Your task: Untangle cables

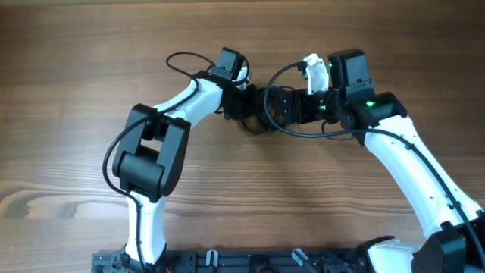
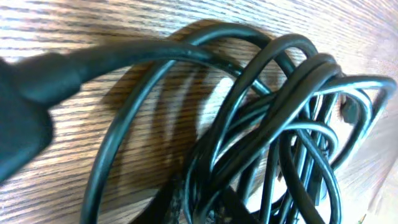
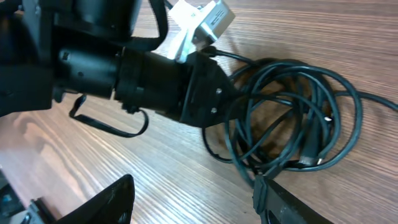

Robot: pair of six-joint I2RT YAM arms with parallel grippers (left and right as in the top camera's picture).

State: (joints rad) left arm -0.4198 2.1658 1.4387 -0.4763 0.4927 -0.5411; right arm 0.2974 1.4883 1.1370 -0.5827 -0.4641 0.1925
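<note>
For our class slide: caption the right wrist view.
Left hand at a tangle of black cables on the wooden table.

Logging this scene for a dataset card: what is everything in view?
cables: one tangled bundle, black, on the table between the grippers; strand count unclear
table: one, brown wood
base rail: one, black, bottom edge of the overhead view
arms: two, white with black joints, reaching in from the left and right
left gripper: one, black, at the bundle; jaws hidden
right gripper: one, black, open, well above the bundle
</note>
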